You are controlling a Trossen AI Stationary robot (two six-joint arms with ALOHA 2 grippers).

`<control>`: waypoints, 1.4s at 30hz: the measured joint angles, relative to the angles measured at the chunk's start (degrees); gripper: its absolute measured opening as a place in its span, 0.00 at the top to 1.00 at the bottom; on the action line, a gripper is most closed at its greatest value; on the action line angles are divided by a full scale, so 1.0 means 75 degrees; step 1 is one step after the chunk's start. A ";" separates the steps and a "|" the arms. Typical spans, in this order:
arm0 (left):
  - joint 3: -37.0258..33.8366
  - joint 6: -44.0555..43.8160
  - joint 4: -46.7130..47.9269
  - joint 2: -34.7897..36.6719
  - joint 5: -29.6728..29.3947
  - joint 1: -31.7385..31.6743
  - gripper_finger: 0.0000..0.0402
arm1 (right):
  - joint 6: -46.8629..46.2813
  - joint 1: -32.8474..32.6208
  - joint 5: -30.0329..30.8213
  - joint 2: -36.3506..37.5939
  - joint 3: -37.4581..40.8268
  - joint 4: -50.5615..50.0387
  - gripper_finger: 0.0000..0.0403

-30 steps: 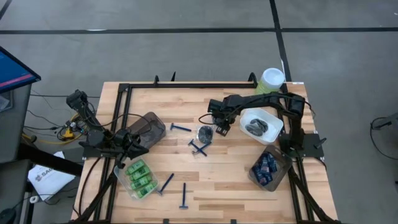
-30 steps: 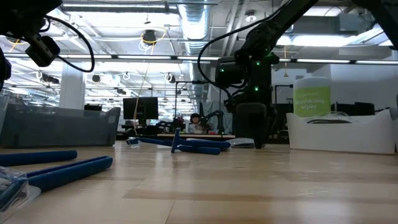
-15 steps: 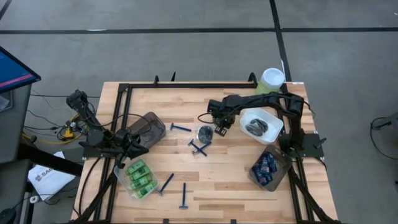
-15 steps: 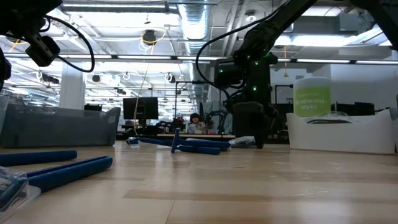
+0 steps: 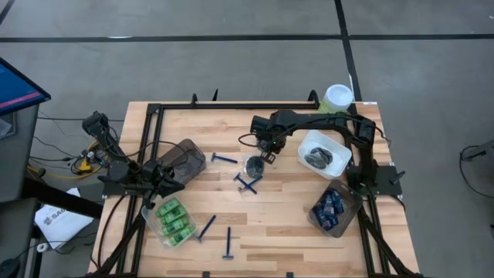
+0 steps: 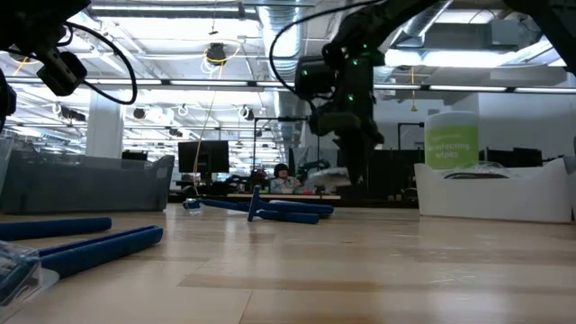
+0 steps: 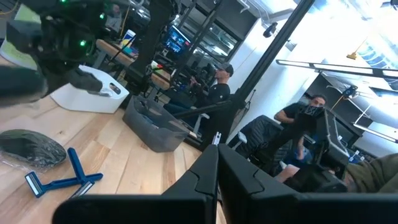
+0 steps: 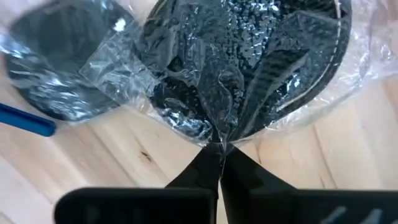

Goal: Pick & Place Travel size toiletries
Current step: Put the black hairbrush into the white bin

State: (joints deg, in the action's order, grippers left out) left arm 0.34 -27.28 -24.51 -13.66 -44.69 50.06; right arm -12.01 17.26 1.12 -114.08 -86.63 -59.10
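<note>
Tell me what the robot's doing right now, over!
Right pincer shut on the clear wrapper of a dark round tin, mid-table. Left pincer shut, idle by the smoky tub. Blue razors beside the tin, not blocking.

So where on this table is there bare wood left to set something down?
Free: the far strip behind the smoky tub, and the near middle between the razors and blue-tube tub. Crowded: the centre, around the wrapped tin and right gripper.

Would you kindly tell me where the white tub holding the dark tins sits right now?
In the high view the white tub sits on the table's right side, between the pale-green canister behind it and the tub of dark-blue tubes nearer the front.
</note>
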 joint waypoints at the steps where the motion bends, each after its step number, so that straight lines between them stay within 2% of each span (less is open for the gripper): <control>1: 0.0000 0.0002 0.0000 -0.0001 0.0000 0.0002 1.00 | 0.0000 0.0000 -0.0006 0.0000 -0.0132 -0.0070 1.00; 8: 0.0002 0.0001 -0.0003 0.0002 0.0000 0.0000 1.00 | -0.0115 -0.0241 -0.0014 0.0295 -0.0743 -0.0210 1.00; 19: 0.0001 0.0002 -0.0004 -0.0001 0.0000 0.0000 1.00 | -0.1384 -0.0645 0.0248 0.1983 -0.0559 -0.0587 1.00; 22: 0.0000 0.0002 -0.0004 0.0001 0.0000 0.0001 1.00 | -0.1754 -0.0857 0.0307 0.2428 -0.0528 -0.1064 1.00; 28: 0.0003 -0.0001 -0.0005 0.0001 0.0000 0.0000 1.00 | -0.2893 -0.1386 0.0987 0.3144 -0.0528 -0.2500 1.00; 33: 0.0000 0.0002 -0.0003 0.0002 0.0000 0.0002 1.00 | -0.4634 -0.1892 0.1763 0.3381 -0.0518 -0.4237 1.00; 36: 0.0002 -0.0001 -0.0003 0.0002 0.0000 0.0003 1.00 | -0.4973 -0.2090 0.1851 0.3579 -0.0236 -0.3895 1.00; 38: 0.0003 0.0002 -0.0003 -0.0001 0.0000 0.0003 1.00 | -0.5378 -0.2166 0.1823 0.3591 -0.0036 -0.4123 1.00; 42: 0.0000 0.0001 0.0001 -0.0018 -0.0001 0.0000 1.00 | -0.5969 -0.2415 0.1472 0.3774 0.1087 -0.3721 1.00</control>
State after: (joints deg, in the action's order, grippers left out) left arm 0.34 -27.27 -24.51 -13.79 -44.69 50.06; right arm -56.78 -0.85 12.16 -85.78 -78.48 -87.01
